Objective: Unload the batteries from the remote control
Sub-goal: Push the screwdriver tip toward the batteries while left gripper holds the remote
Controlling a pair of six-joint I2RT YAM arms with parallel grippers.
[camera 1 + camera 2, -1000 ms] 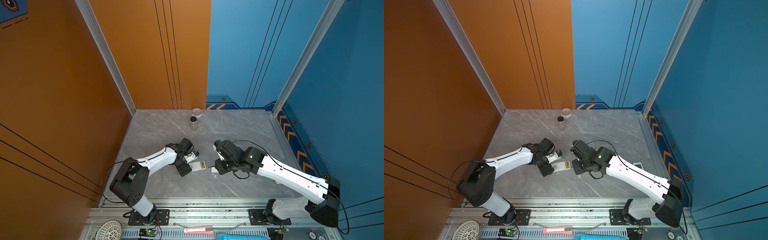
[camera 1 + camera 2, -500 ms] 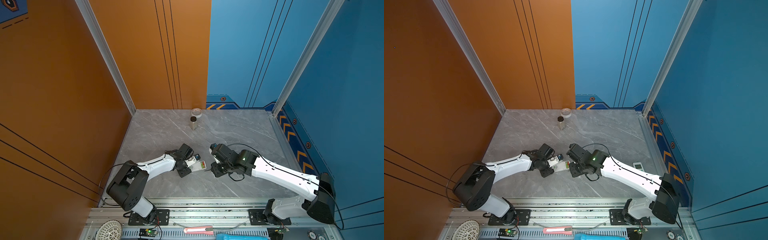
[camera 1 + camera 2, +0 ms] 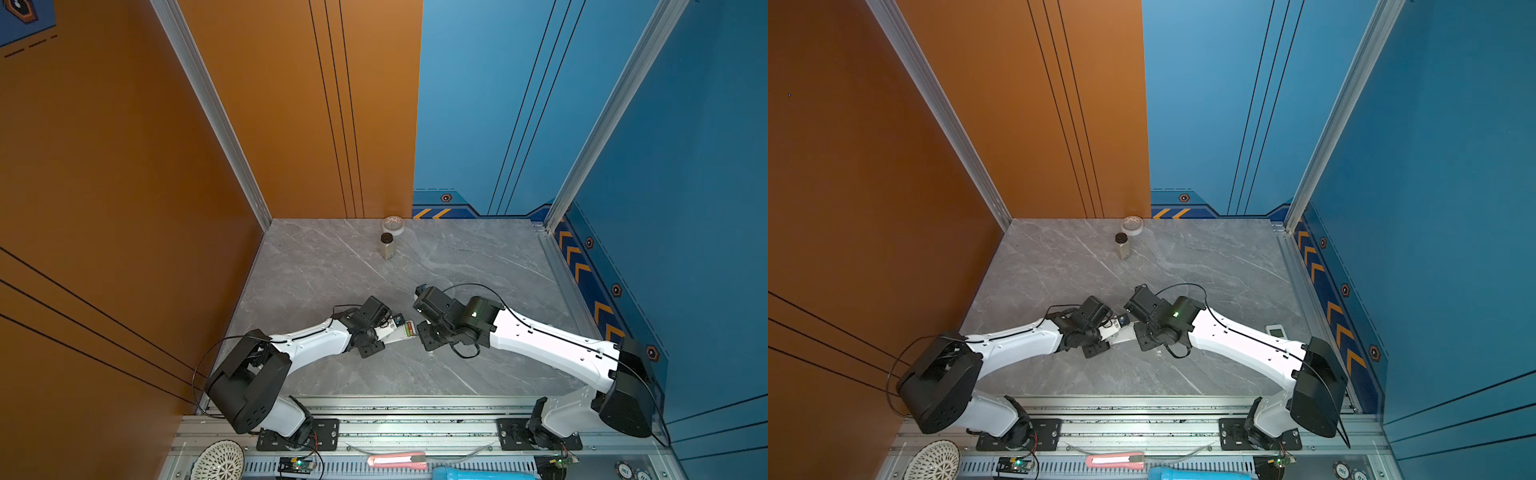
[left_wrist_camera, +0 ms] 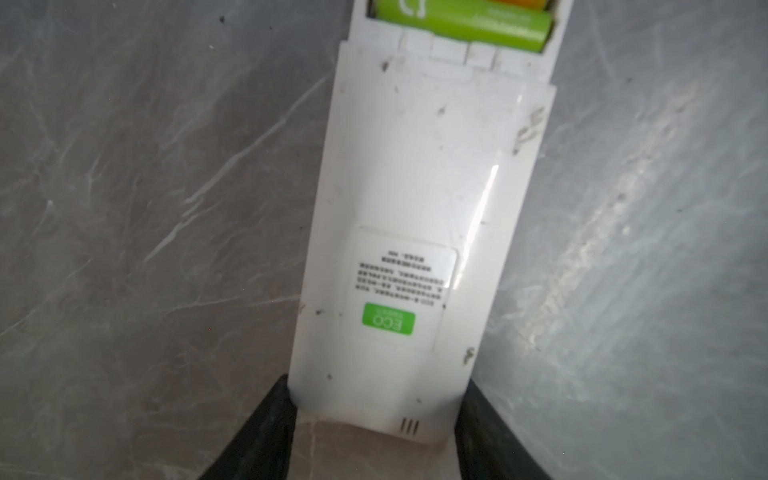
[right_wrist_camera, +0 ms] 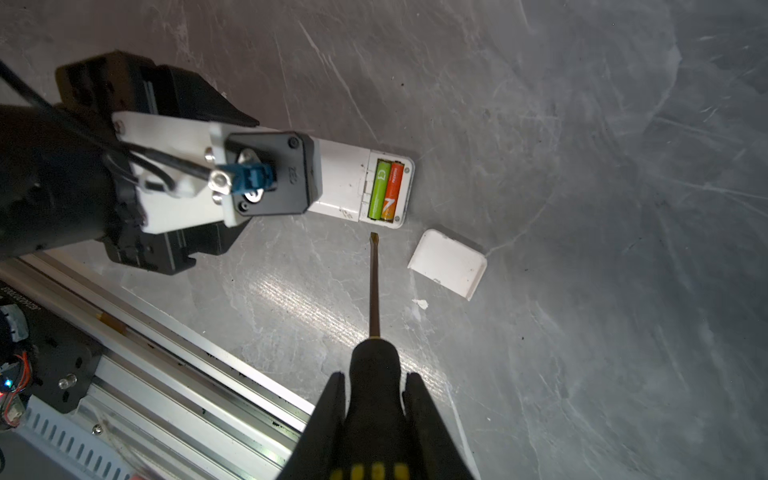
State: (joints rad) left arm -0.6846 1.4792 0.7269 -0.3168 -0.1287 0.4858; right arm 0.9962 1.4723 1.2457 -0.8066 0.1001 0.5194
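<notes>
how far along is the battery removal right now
Done: the cover is off, lying on the table beside the remote. In hand: the left gripper clamps the remote and the right gripper holds a screwdriver, its tip just short of the open bay. Left: both batteries, green and orange, sit inside.

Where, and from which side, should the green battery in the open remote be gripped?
Probably at one end, from above. The green battery lies sunk in the remote, tight beside the orange battery, so no finger fits along its sides. The screwdriver in the right gripper may lever one end up first.
</notes>
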